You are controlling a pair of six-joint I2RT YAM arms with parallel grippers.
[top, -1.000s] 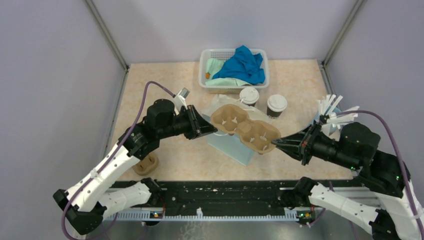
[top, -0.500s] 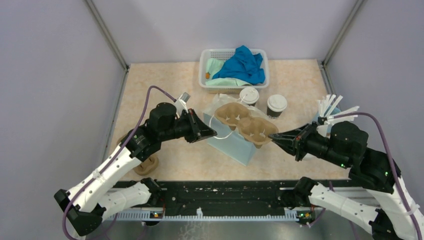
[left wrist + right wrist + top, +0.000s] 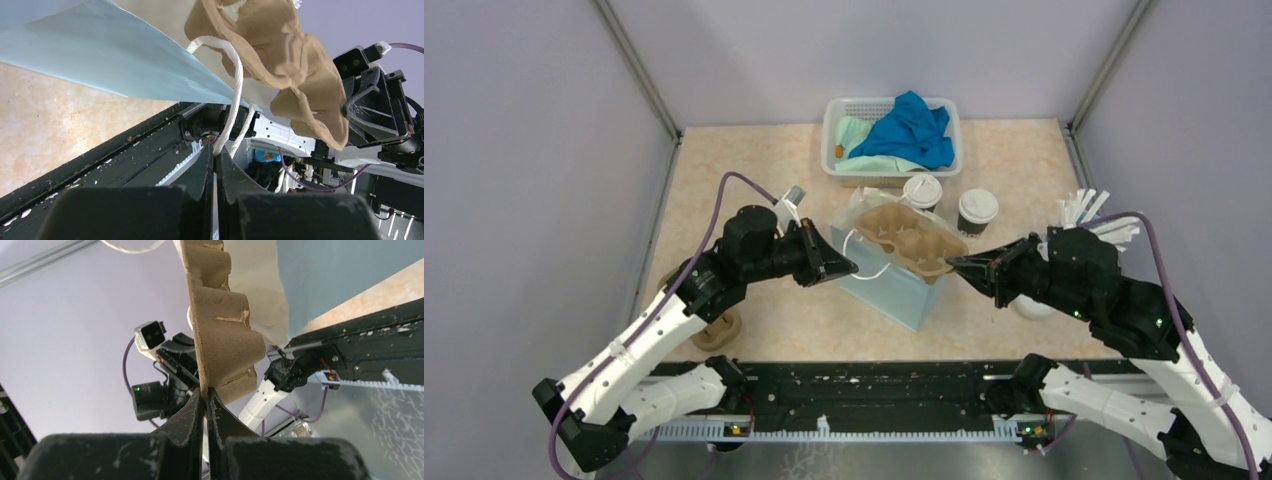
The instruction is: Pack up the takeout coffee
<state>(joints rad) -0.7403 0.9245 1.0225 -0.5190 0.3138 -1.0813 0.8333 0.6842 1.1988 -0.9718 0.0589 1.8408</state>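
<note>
no words, labels, brands or numbers can be read from where i stand. the paper cups (image 3: 922, 191) have plain white lids. the blue bag (image 3: 892, 290) and the brown tray (image 3: 911, 238) show bare sides in every view. the black rail (image 3: 874, 385) at the near edge carries only pale specks, too small to tell as print.
</note>
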